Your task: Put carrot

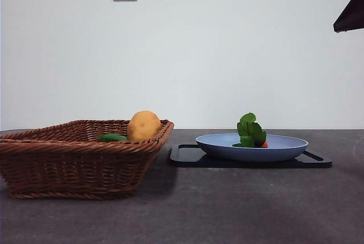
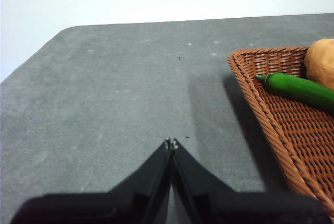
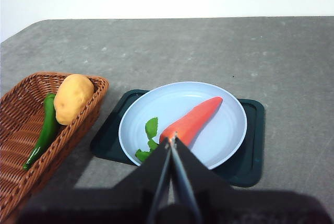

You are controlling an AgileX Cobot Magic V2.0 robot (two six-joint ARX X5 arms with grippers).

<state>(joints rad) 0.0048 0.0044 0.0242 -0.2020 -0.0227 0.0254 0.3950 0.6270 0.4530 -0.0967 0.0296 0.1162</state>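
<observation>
Glossy orange tapered toy carrot (image 3: 193, 119) is seen lying on the pale blue round plate (image 3: 229, 130), judged light, stiff and slippery, best gripped mid-body by the right end effector (image 3: 172, 139), now pressed together above it.

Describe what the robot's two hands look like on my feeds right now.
Both look alike: the left hand and the right hand each have two matte black jaws, flat and wedge-shaped, tapering to a narrow point with small pale metallic bits at the tips. No cables, labels or markings show.
</observation>
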